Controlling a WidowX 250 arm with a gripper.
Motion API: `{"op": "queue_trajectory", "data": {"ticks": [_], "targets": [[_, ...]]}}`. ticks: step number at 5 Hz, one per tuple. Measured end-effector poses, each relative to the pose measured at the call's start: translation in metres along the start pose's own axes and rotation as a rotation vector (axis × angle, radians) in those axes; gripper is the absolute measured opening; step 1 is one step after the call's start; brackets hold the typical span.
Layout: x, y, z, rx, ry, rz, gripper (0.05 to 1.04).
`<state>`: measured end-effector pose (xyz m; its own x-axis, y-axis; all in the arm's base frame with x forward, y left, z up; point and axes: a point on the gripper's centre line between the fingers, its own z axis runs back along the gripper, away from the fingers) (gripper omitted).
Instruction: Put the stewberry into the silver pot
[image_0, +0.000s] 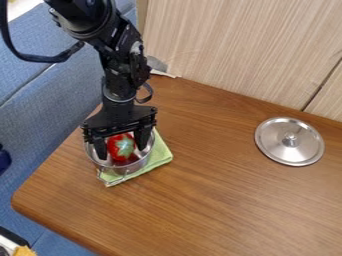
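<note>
The black gripper (121, 152) hangs down over the silver pot (127, 169) at the left of the table, its two fingers spread apart and reaching inside the rim. Between them is the red strawberry (120, 148), its green leafy top facing the camera. The strawberry lies inside the pot's rim; whether it touches the pot's bottom is hidden. The pot stands on a folded green cloth (160, 155), with its wire handle at the front.
A round silver lid (289, 141) with a knob lies at the right of the wooden table (200, 210). A pale wood-grain panel (234, 50) rises behind the table, and a blue padded seat (53, 100) runs along the left.
</note>
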<state>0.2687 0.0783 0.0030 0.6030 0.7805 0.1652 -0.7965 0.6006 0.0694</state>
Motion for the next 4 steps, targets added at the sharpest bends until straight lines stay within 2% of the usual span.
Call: {"op": "queue_trajectory", "data": {"ticks": [1, 2, 3, 4], "targets": [[-0.001, -0.004, 0.003, 0.017, -0.013, -0.022, 1.0], [-0.002, -0.015, 0.023, -0.015, -0.064, -0.043, 1.0], [-0.002, -0.03, 0.064, -0.091, -0.16, -0.06, 1.0], [-0.001, -0.03, 0.067, -0.096, -0.166, -0.054, 1.0]]}}
